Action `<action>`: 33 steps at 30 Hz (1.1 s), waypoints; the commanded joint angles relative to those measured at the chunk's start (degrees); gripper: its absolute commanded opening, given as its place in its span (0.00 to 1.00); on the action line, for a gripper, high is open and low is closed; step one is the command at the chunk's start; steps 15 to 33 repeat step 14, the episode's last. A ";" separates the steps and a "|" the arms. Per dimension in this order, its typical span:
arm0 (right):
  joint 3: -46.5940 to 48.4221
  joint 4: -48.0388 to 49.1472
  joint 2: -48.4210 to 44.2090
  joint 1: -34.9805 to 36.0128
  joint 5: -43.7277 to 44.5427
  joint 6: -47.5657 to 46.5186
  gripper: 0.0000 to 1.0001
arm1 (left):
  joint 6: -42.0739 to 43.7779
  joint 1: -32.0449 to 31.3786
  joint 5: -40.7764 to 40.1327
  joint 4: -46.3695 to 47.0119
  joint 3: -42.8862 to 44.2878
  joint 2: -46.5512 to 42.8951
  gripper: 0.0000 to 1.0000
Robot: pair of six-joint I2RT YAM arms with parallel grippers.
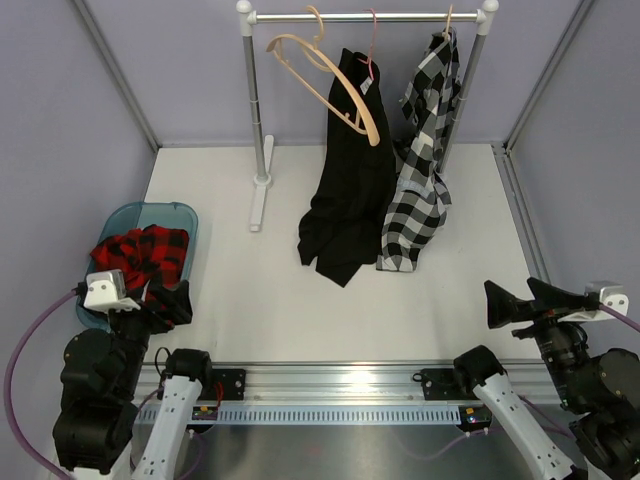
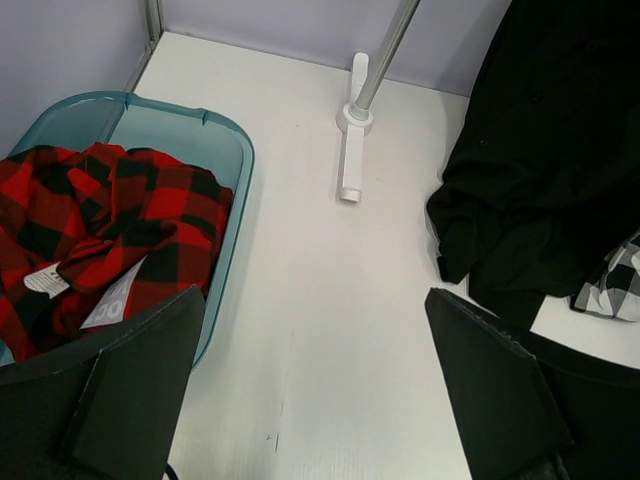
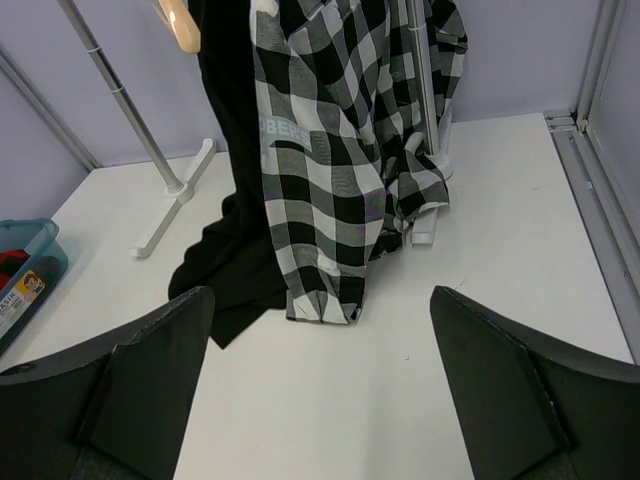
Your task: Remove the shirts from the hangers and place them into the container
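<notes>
The red-and-black plaid shirt point(image 1: 140, 255) point(image 2: 110, 230) lies crumpled in the teal container point(image 1: 150, 208) point(image 2: 190, 130) at the near left. On the rail hang the black shirt point(image 1: 345, 180) point(image 3: 225, 260) and the black-and-white checked shirt point(image 1: 425, 150) point(image 3: 330, 180), both with hems resting on the table. An empty wooden hanger point(image 1: 325, 85) hangs tilted left of them. My left gripper point(image 1: 165, 305) point(image 2: 315, 300) stands open beside the container's near end, holding nothing. My right gripper point(image 1: 510, 290) point(image 3: 322, 300) is open at the near right, facing the hanging shirts, well short of them.
The white-and-steel garment rail point(image 1: 370, 17) spans the back, with a white foot point(image 1: 260, 200) point(image 2: 350, 150) on the table left of the black shirt. Grey walls close the sides. A metal track point(image 1: 330, 385) runs along the near edge.
</notes>
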 commanded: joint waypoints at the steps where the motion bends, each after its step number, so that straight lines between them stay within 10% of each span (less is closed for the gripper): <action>1: -1.00 3.60 -0.31 0.48 0.26 -1.83 0.99 | 0.89 -0.30 0.92 2.03 -1.38 -1.27 0.99; 33: -2.67 5.53 -0.40 0.48 -0.54 -2.18 0.99 | 0.53 -0.30 1.45 2.03 -1.55 -0.39 0.99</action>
